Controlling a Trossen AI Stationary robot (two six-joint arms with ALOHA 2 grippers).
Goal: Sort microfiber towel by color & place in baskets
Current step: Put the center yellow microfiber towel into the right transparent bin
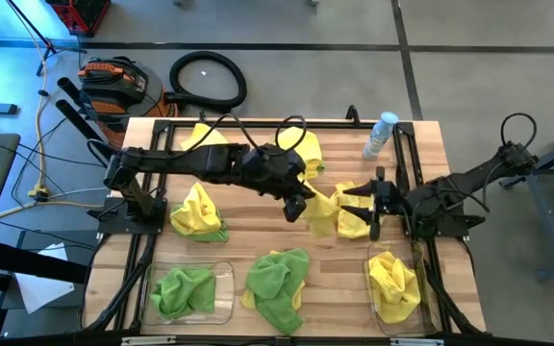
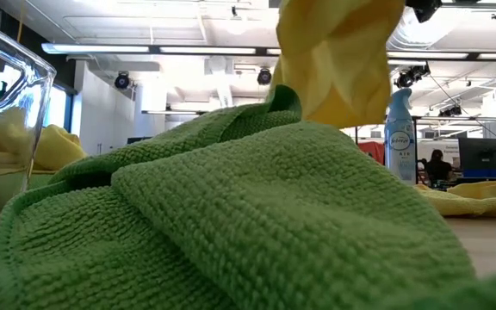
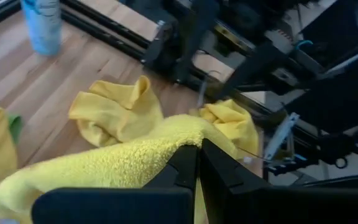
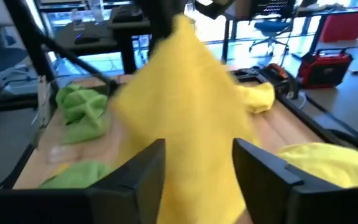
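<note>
The left gripper (image 1: pixel 297 208) hangs over the middle of the wooden table (image 1: pixel 421 159), its jaws pinched tight on a yellow microfiber towel (image 1: pixel 321 213) that dangles from it above the boards. Facing it from the other side, the right gripper (image 1: pixel 351 204) has its jaws spread apart, the hanging cloth just in front of its fingers (image 4: pixel 143 171) but not held by them. Another yellow towel (image 1: pixel 353 219) lies crumpled on the table right by that gripper. Along the near edge, one clear basket (image 1: pixel 223 284) at the left holds a lime green towel (image 1: pixel 183 289), and the other clear basket (image 1: pixel 377 300) at the right holds a yellow one (image 1: pixel 394 281). Between the two baskets a green towel (image 1: pixel 278 284) sits loose on the wood. More yellow towels lie farther back, one with a green edge (image 1: pixel 198 211) near the left arm's base. A spray bottle (image 1: pixel 379 135) stands at the back right of the table.
</note>
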